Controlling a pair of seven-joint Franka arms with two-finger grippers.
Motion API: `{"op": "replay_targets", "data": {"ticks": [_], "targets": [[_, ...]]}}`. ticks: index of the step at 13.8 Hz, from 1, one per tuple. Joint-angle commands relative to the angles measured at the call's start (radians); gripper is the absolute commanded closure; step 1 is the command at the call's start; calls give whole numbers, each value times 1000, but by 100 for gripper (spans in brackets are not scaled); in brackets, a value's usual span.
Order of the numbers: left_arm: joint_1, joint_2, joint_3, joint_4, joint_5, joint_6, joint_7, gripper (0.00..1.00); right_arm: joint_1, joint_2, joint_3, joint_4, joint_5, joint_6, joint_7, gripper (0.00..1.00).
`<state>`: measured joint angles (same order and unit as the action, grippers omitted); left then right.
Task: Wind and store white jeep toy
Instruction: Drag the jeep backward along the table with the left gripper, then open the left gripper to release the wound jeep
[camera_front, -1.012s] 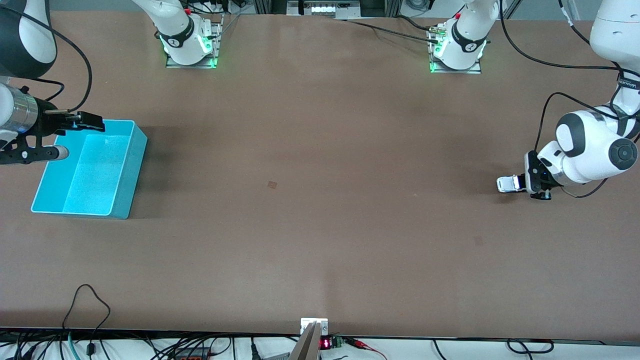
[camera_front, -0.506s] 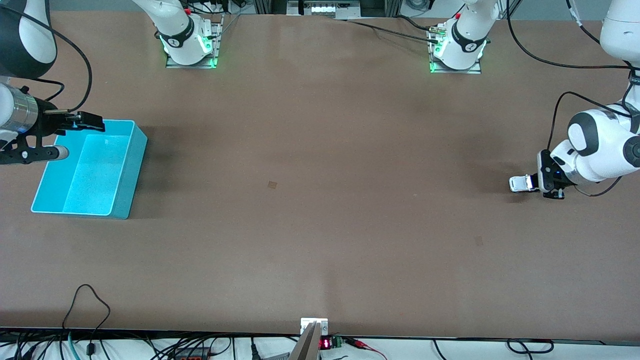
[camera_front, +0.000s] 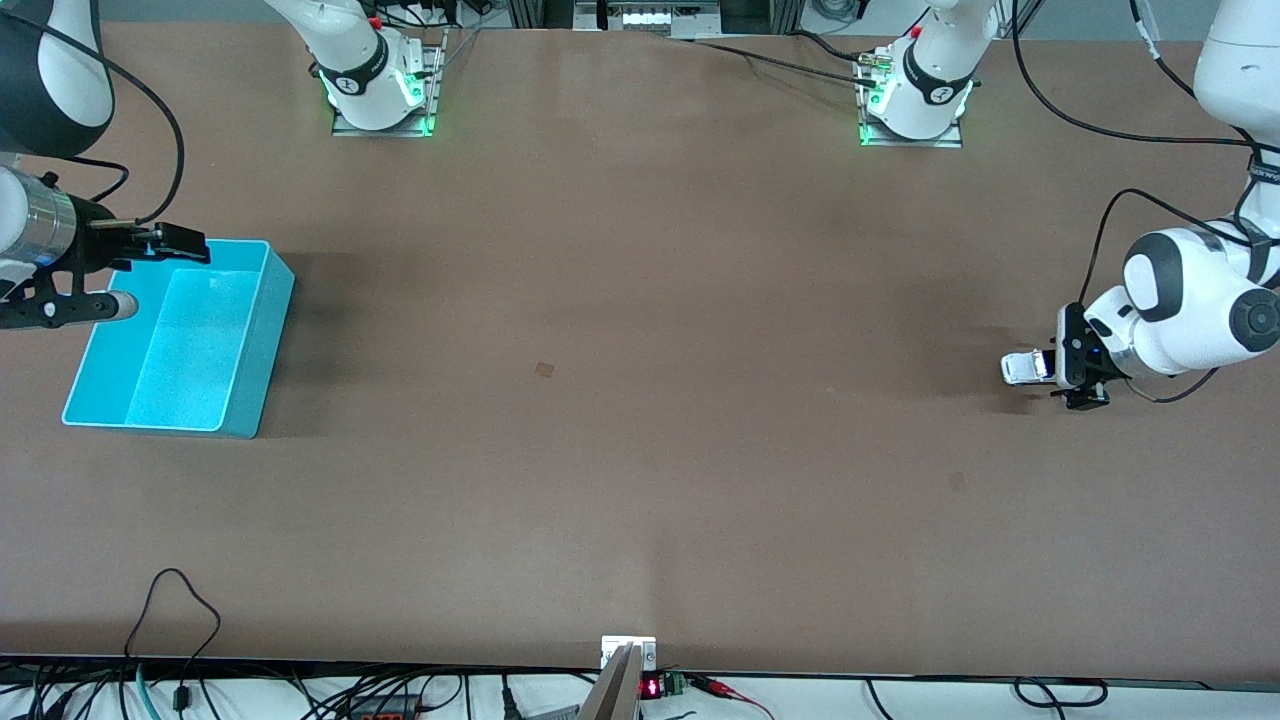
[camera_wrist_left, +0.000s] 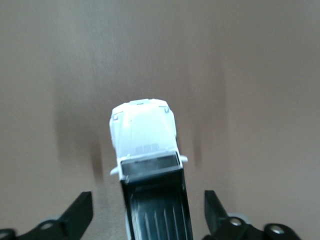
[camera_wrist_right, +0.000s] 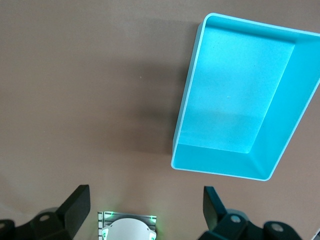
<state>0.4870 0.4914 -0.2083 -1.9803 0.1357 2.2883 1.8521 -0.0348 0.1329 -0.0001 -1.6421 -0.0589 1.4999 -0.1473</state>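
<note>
Between the spread fingers of the left gripper (camera_wrist_left: 150, 212), down at the left arm's end of the table (camera_front: 640, 300), sits the white jeep toy (camera_wrist_left: 145, 150), neither fingertip touching it. Well apart, the right gripper (camera_wrist_right: 145, 210) waits wide open above the cyan bin (camera_wrist_right: 280, 105).

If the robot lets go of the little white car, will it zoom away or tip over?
The white jeep toy sits between the left gripper's open fingers on the flat table, so it will probably roll, since it is a wheeled car. It looks low and boxy, so tipping seems unlikely. It is tiny, so probably light.
</note>
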Motion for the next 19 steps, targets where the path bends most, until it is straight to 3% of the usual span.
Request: {"op": "replay_targets", "data": {"ticks": [1,9,14,19], "targets": [[19,-76,-42,17,15,-118,1,0,1,-4,3,5,-12,-15,-5,0],[-1,-108,-102,58,-22,-141,-2,0,1,-4,3,5,-12,-36,-1,0],[-123,-102,-103,80,-24,-141,-25,0,1,-2,3,5,-12,-36,-1,0],[-229,-99,-102,90,-64,-142,-221,0,1,-2,3,5,-12,-38,-1,0]]}}
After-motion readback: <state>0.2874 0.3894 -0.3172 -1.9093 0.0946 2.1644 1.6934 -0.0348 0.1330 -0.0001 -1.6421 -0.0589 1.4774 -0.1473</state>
